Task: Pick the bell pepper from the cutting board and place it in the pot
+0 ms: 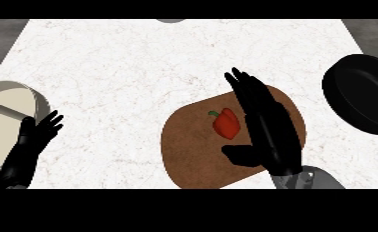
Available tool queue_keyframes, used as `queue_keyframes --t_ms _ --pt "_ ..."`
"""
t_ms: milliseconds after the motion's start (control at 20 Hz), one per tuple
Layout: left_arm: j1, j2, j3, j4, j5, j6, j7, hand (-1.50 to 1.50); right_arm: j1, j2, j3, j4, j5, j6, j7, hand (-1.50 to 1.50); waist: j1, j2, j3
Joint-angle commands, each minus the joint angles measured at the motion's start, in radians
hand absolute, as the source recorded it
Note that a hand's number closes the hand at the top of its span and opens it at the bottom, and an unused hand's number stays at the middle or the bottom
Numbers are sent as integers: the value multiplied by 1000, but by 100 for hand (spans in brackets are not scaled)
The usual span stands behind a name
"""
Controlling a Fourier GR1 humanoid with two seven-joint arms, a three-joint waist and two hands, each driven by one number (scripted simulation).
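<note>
Bell pepper (pixel 227 123) lies just left of the open right hand (pixel 267 126).

Kitchen setting, seen from above. A white marbled tabletop (pixel 133 66) carries cooking items: a brown wooden cutting board (pixel 199 161) with a red bell pepper (pixel 227 123) lying on it, a black pot (pixel 358 98) at the right edge, and a pale round dish (pixel 18 106) at the left edge. Food and cookware together mark a place for preparing meals.
</note>
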Motion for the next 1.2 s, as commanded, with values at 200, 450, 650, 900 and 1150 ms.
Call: queue_keyframes --t_ms 200,450,650,900,1150 --pt "-92 30 57 -3 19 -40 -19 0 -79 58 72 -117 -86 484 421 -150 18 6 0" --pt "-152 -7 32 16 -24 -4 20 0 -146 158 73 -111 -162 634 581 -150 24 11 2" --pt "-149 1 45 30 -16 -33 5 0 -142 161 36 -86 -171 652 615 -150 24 12 2" --pt "-124 -9 43 10 -41 -20 -7 0 -136 176 -16 -56 -141 630 590 -150 33 12 4" --pt "-152 -29 50 55 -43 -40 -23 0 -110 198 -5 8 -117 645 561 -150 30 14 4"
